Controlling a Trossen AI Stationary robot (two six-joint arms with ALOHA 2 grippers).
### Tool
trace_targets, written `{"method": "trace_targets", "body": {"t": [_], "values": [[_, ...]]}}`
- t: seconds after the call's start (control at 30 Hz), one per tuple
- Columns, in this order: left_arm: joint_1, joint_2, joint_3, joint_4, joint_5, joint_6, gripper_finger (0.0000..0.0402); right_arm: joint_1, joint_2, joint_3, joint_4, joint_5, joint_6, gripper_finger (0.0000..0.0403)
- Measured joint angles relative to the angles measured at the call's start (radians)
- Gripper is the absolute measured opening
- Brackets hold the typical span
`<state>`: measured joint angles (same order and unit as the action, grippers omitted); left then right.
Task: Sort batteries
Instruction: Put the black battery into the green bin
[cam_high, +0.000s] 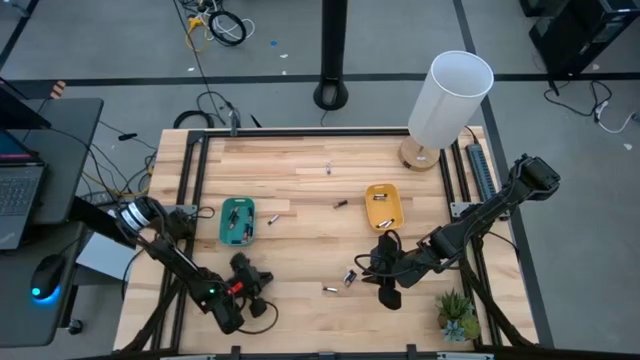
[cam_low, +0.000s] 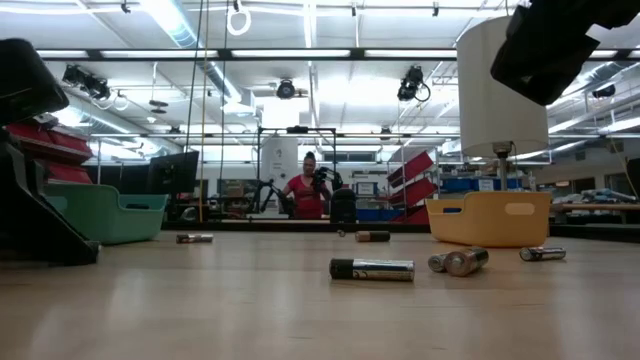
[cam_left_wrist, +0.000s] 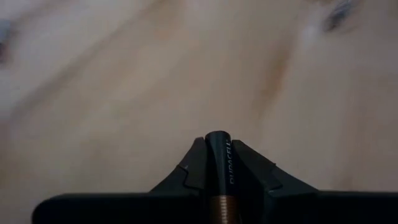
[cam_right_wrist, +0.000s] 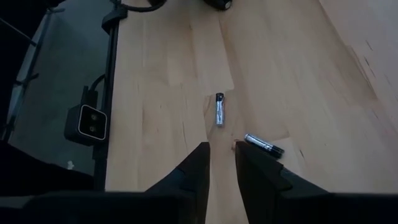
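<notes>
My left gripper (cam_high: 243, 266) stands over the table's near left part, below the green tray (cam_high: 237, 220), and is shut on a black battery (cam_left_wrist: 219, 163). My right gripper (cam_right_wrist: 221, 163) hovers mostly shut over the near middle of the table, pointing toward two loose batteries (cam_right_wrist: 219, 109) (cam_right_wrist: 264, 144) that lie flat on the wood just ahead of it. More batteries lie singly farther off (cam_high: 272, 217) (cam_high: 340, 204) (cam_high: 328, 166). The green tray and the yellow tray (cam_high: 383, 206) each hold a few cells. My left gripper pinches the black, copper-ended battery between its two fingers (cam_left_wrist: 252, 167). The battery lies along the fingers. Its black end (cam_left_wrist: 217, 138) sticks out just past the fingertips, and its copper band (cam_left_wrist: 219, 208) sits farther back between them.
A white lamp on a wooden base (cam_high: 447, 100) stands at the far right corner. A small potted plant (cam_high: 458, 315) sits at the near right corner. A dark metal frame (cam_high: 190, 180) runs along the table's edges, with a small camera (cam_right_wrist: 90, 122) at the near edge. A person (cam_low: 308, 190) stands far behind.
</notes>
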<state>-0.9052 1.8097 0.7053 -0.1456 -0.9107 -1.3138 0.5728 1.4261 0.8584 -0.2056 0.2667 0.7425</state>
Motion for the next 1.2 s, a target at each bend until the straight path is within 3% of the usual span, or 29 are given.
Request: {"method": "trace_targets", "body": {"t": [0.37,0.57,0.7,0.77,0.87,1.0,1.2], "values": [[0.098,-0.34,0.002,-0.407,-0.191,-0.004,0.0055,-0.03,0.0,0.0,0.013,0.001,-0.01,0.0081],[0.214,-0.546,0.002,-0.745,-0.061,-0.107,0.0055,-0.08,0.0,0.0,0.027,-0.019,-0.041,0.0081],[0.292,-0.596,-0.004,-0.974,0.074,-0.208,0.0055,-0.114,0.0,0.019,0.033,-0.053,-0.132,0.0081],[0.316,-0.605,-0.013,-1.012,0.098,-0.241,0.0068,-0.135,0.0,0.039,0.017,-0.058,-0.167,0.0081],[0.344,-0.607,-0.017,-0.997,0.108,-0.25,0.0123,-0.188,0.0,0.081,-0.029,-0.079,-0.176,0.0082],[0.378,-0.607,-0.017,-0.968,0.117,-0.249,0.0194,-0.3,0.0,0.135,-0.092,-0.201,-0.234,0.0093],[0.405,-0.628,0.055,-0.975,0.138,-0.249,0.0209,-0.46,0.0,0.255,-0.216,-0.26,-0.458,0.0115]]}}
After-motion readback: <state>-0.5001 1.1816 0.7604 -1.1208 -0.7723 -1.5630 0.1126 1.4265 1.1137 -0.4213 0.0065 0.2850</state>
